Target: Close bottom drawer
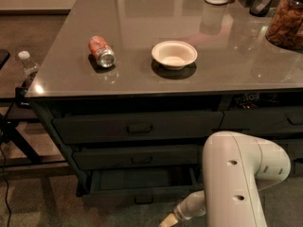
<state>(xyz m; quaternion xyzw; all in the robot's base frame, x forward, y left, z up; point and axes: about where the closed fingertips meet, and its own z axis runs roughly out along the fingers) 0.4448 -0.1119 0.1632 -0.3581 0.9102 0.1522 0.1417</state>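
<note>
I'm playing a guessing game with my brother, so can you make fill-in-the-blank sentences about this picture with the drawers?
1. The bottom drawer stands ____, while the two above it are shut.
2. The red can on the counter lies on its ____.
3. The bowl beside it is ____ in colour.
4. The gripper is at the very ____ edge of the view, just right of the drawer's pull.

Missing words: open; side; white; bottom.
</note>
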